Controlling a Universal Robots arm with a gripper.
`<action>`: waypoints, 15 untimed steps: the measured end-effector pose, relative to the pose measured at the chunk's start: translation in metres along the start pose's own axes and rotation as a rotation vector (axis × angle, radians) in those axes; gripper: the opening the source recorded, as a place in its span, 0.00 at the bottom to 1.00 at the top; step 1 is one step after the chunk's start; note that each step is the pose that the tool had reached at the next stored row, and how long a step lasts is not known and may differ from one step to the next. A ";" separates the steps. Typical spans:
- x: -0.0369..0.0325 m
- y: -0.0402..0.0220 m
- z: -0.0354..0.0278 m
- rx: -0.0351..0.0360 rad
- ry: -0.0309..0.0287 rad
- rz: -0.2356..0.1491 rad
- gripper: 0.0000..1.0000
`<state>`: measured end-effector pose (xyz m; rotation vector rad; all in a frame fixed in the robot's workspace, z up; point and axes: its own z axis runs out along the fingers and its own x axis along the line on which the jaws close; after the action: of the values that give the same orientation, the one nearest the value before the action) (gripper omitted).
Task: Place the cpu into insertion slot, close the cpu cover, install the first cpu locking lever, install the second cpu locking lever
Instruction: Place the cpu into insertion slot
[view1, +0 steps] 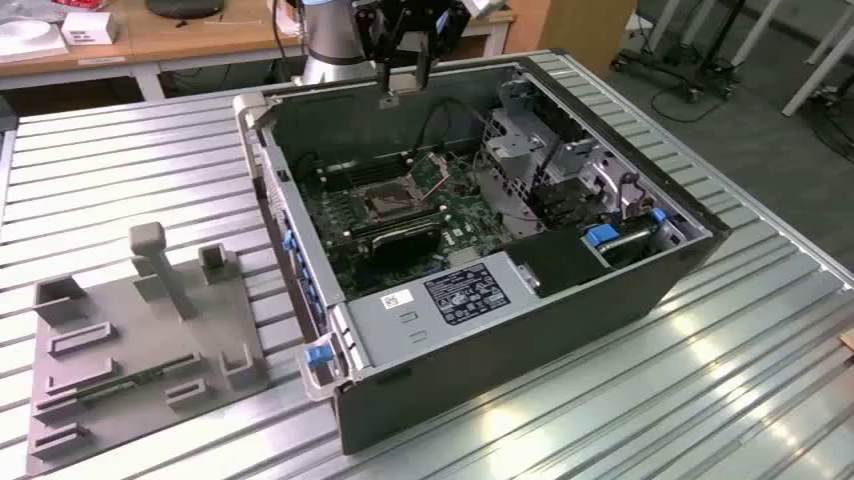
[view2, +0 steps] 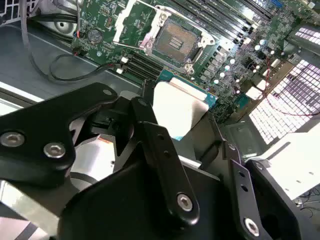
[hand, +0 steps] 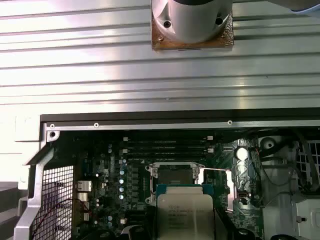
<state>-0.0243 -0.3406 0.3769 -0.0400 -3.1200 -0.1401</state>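
Observation:
My gripper (view1: 391, 92) hangs above the open computer case (view1: 561, 320), shut on the cpu (view1: 390, 100), a small pale square chip. In both wrist views the cpu (view2: 177, 107) (hand: 185, 217) shows as a pale plate with a teal edge, held well above the green motherboard (view2: 100, 20). The insertion slot (view1: 387, 203) (view2: 175, 42) (hand: 172, 175) lies open below with its dark centre bare. The cpu cover (view1: 427, 176) (view2: 131, 22) stands swung up beside the slot. A thin locking lever (hand: 216, 171) sticks out next to the slot.
A grey fixture (view1: 147, 330) with upright holders sits on the ribbed metal table at the exterior view's left. Inside the case, a silver drive cage (view1: 534, 160) and blue clips (view1: 603, 235) stand beside the board. Long black memory slots (hand: 167, 145) and loose cables (view2: 60, 70) flank the socket.

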 end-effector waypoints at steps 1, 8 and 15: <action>0.0000 0.0000 0.0000 0.0000 0.0000 0.000 0.54; 0.0000 0.0000 0.0005 -0.0040 0.0001 0.000 0.54; 0.0000 -0.0001 0.0011 -0.0077 0.0002 0.000 0.54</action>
<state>-0.0243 -0.3406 0.3758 -0.0399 -3.1193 -0.1521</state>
